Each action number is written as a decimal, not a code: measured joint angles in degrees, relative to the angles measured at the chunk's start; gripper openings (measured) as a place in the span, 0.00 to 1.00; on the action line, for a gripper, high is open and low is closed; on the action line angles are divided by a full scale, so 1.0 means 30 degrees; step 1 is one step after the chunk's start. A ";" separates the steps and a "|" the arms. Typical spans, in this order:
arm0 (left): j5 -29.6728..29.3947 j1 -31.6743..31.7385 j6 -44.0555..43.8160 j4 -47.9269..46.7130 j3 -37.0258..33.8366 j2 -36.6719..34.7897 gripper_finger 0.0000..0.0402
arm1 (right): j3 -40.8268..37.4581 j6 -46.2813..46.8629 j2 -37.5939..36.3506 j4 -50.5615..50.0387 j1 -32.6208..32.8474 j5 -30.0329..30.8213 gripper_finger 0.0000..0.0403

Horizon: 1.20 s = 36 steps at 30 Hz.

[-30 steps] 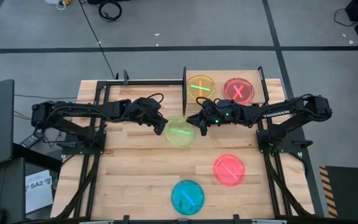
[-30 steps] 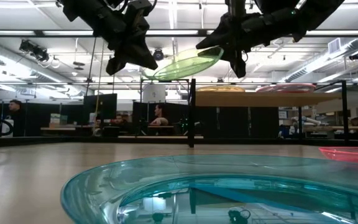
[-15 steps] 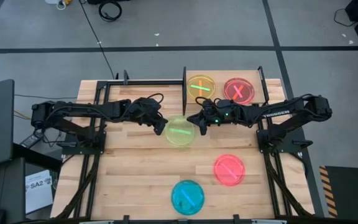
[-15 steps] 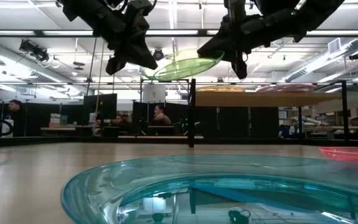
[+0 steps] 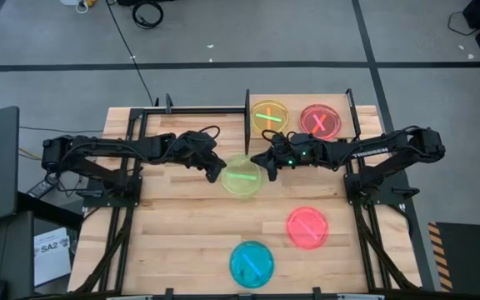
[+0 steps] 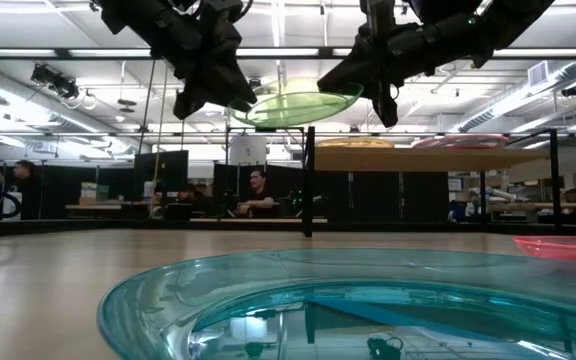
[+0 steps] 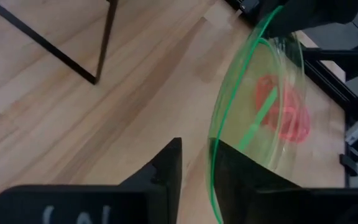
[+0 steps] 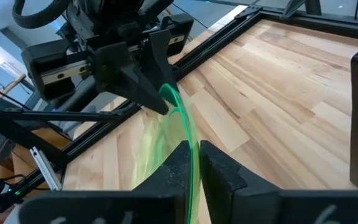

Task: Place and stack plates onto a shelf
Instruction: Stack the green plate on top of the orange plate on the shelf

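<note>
Seen from above, a wooden tabletop [image 5: 165, 225] carries two dark arms that meet near its middle, each at one edge of a green plate [image 5: 242, 176] held in the air between them.

On the left, the left gripper [image 5: 215, 170] sits at the plate's left rim. In its wrist view the rim runs through a visible gap between its two fingers [image 7: 166, 168], so the jaws look parted, loose about the edge and not pinching it.

On the right, the right gripper [image 5: 267, 166] has its fingers [image 8: 178, 163] drawn in close on the plate's opposite rim, gripping it. This looks like a hand-over: the right arm is the one nearer the shelf [image 5: 302, 110] at the tabletop's far right, so it is probably taking the plate to carry it there.

From table height the green plate hangs well above the tabletop, nearly level, its rim slightly higher toward the right gripper. Its lighter centre stripe runs across the tabletop, roughly from one gripper toward the other.

The shelf already bears an orange plate [image 5: 269, 116] and a pink plate [image 5: 320, 120], side by side. Another pink plate [image 5: 307, 227] and a teal plate [image 5: 251, 263] lie flat nearer the front, not yet placed.
</note>
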 joint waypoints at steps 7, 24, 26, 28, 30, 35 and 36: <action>0.0708 0.0048 0.0882 0.0071 0.0000 -0.0006 0.24 | 0.0000 -0.0007 0.0000 -0.0093 0.0000 0.0001 0.05; 0.0618 0.0062 0.1062 -0.0327 0.0000 -0.2666 0.24 | 0.0015 0.0058 -0.0015 0.0000 -0.0333 -0.0007 0.05; 0.0620 0.0062 0.1254 -0.0715 -0.0004 -0.3088 0.24 | 0.0015 0.0054 -0.0017 -0.0007 -0.0493 -0.0011 0.05; 0.0623 0.0062 0.1790 -0.1484 0.0010 -0.3545 0.24 | 0.0015 0.0060 -0.0026 0.0003 -0.0680 -0.0189 0.05; 0.0628 0.0062 0.1963 -0.2176 0.0001 -0.3832 0.24 | 0.0015 0.0058 -0.0171 -0.0044 -0.0951 -0.0468 0.05; 0.0628 0.0047 0.2035 -0.3982 0.0015 -0.4195 0.24 | 0.0015 0.0011 -0.1209 -0.0181 -0.1670 -0.0681 0.05; 0.0628 0.0040 0.2049 -0.4585 0.0000 -0.4215 0.24 | 0.0015 -0.0004 -0.1501 -0.0095 -0.1827 -0.0722 0.05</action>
